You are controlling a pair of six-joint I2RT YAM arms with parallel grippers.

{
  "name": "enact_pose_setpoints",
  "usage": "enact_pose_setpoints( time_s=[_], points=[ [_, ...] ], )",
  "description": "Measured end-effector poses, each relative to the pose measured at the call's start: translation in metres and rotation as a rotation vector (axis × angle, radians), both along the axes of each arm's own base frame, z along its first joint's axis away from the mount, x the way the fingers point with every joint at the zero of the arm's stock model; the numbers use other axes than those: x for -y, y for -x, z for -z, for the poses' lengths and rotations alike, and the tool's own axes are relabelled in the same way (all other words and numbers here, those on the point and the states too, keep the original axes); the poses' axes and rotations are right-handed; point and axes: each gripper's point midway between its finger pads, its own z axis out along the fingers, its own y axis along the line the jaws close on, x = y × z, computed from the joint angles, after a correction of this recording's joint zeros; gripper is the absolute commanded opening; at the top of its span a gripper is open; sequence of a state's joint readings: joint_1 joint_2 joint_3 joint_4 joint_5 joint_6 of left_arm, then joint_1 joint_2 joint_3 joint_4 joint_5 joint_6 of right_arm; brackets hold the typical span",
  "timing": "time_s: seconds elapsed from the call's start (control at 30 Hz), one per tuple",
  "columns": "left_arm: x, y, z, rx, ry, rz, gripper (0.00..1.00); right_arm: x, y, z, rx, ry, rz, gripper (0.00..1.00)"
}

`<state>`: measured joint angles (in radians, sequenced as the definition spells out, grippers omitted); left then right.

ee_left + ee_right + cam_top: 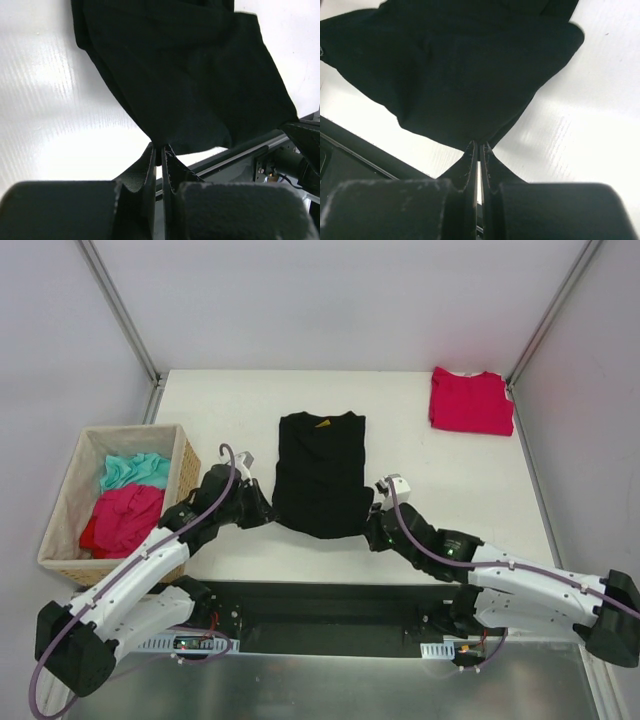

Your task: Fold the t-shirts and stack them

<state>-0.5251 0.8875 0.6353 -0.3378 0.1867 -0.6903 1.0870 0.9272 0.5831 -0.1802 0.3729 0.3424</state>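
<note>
Left tool (161, 149) and right tool (478, 146) clenched on black t-shirt (320, 475) hem corners, by table (300, 562) edge

The black t-shirt (320, 470) has its near hem lifted off the bench (230, 410), with a pincer at each near corner.
The left pincer (262, 510) meets the near left corner and the right pincer (372, 524) the near right one. A folded red t-shirt (472, 400) lies far right, and a basket (65, 505) with cloths stands left.

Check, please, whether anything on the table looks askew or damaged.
Nothing looks damaged or spilled. Only the black t-shirt is uneven: its near hem bows between the left gripper and right gripper, both shut on its corners.
</note>
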Motion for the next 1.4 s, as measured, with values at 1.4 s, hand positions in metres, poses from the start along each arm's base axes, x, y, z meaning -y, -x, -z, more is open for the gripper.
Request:
enact_pose_setpoints(
  time_s=[1.4],
  points=[
    [-0.007,-0.06,-0.099,0.255,-0.146,-0.071,0.0,0.042,-0.062,-0.116,0.382,0.132,0.168,0.01]
  ],
)
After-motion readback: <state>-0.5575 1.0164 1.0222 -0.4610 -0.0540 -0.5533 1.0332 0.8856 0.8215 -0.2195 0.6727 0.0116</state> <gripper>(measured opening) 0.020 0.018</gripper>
